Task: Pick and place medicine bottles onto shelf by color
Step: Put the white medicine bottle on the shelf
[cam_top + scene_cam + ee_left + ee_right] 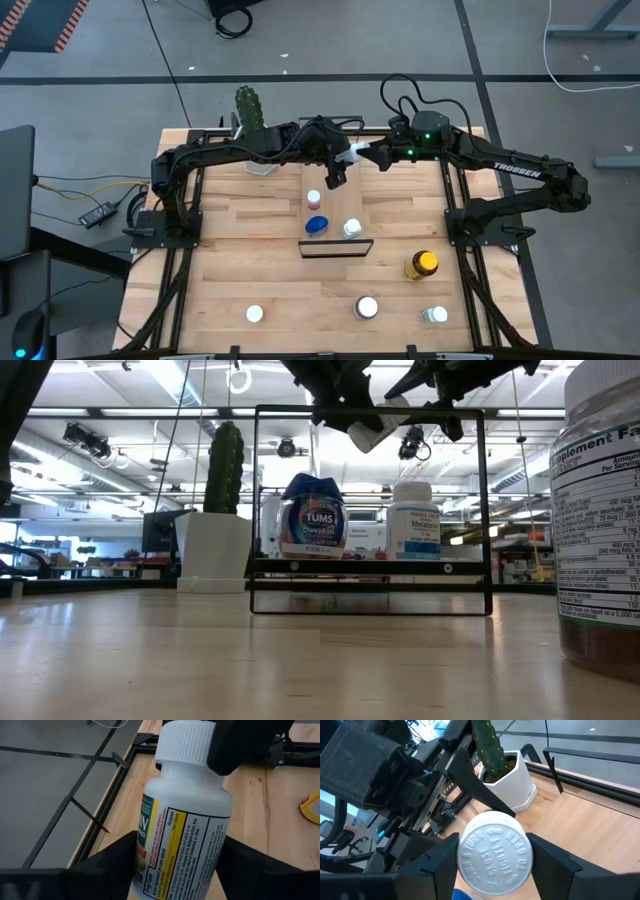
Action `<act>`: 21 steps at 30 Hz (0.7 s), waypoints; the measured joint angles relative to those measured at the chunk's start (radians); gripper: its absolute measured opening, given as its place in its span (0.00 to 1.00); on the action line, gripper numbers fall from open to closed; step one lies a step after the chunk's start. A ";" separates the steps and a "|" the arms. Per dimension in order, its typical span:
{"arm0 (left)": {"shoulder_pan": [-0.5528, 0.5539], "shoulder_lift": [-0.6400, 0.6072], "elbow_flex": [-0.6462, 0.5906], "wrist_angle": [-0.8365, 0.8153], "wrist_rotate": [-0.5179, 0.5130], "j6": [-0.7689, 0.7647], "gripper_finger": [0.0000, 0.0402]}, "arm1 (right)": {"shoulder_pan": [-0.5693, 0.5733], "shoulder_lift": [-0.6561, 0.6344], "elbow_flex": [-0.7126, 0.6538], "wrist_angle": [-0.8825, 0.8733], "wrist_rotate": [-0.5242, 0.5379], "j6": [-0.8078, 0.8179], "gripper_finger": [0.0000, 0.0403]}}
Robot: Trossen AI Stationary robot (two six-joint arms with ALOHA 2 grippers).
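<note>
A white medicine bottle (356, 154) with a white cap and a yellow-striped label hangs in the air over the far end of the shelf (338, 185), between both grippers. My left gripper (338, 168) is shut on its body and my right gripper (372, 155) is shut on its cap. The low view shows the bottle (368, 432) high above the shelf's black wire rail (370, 410). On the shelf stand a white-capped bottle (313, 198), a blue-lidded bottle (317, 225) and another white bottle (352, 228). My left gripper pinches the bottle's labelled body (180, 845) between its two fingers (112, 865), which lie across it, near the bottom end. The bottle is lifted clear and lies tilted. My right gripper pinches the bottle's white cap (495, 852) between its two fingers (437, 865), coming from the table's right and looking onto the cap's top.
A white pot with a green cactus (252, 125) stands at the far edge, left of the grippers. An amber bottle with a yellow cap (422, 264) and three white-capped bottles (255, 314), (367, 307), (435, 315) stand on the near part of the table.
</note>
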 joint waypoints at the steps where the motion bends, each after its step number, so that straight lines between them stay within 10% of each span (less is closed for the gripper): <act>1: 0.000 0.000 0.000 -0.002 0.000 0.012 0.64 | 0.000 0.000 0.000 -0.002 0.000 -0.004 0.53; 11: 0.012 -0.004 0.000 -0.091 0.003 0.057 0.97 | 0.000 0.000 0.000 -0.060 0.009 -0.065 0.53; 21: 0.051 -0.081 0.000 -0.284 -0.090 0.001 0.92 | 0.075 0.018 0.000 -0.219 0.003 -0.184 0.53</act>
